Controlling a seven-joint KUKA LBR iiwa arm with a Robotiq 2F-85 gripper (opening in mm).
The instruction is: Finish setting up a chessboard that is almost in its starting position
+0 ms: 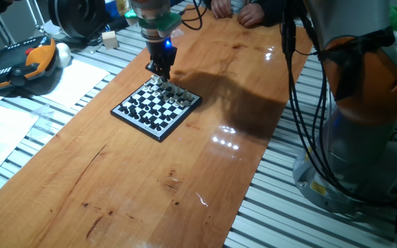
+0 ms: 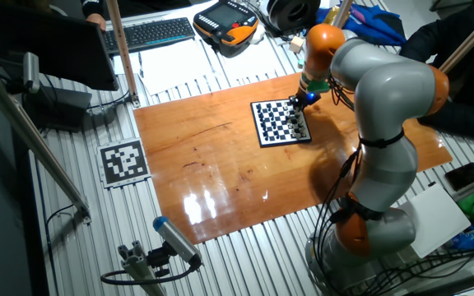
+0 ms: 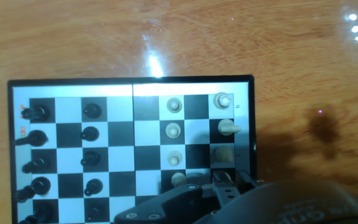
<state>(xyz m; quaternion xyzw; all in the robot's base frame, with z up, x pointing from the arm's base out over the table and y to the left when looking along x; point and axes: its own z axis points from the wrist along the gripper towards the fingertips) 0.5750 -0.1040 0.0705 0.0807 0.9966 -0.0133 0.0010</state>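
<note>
Claw (image 1: 162,74): down low over the chessboard's far edge, fingertips among the white pieces; nearly together.
Chessboard (image 1: 156,105): flat on the wooden surface (image 1: 116,186), black pieces (image 3: 91,132) opposite the white (image 3: 174,130).

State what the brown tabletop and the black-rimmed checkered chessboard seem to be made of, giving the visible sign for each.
The brown tabletop looks like varnished wood: grain streaks show, and lamp glare reflects off a glossy coat. The black-rimmed checkered chessboard looks like smooth plastic or a printed laminate: flat, even squares and a uniform dark rim. The pictures cannot settle which.
</note>
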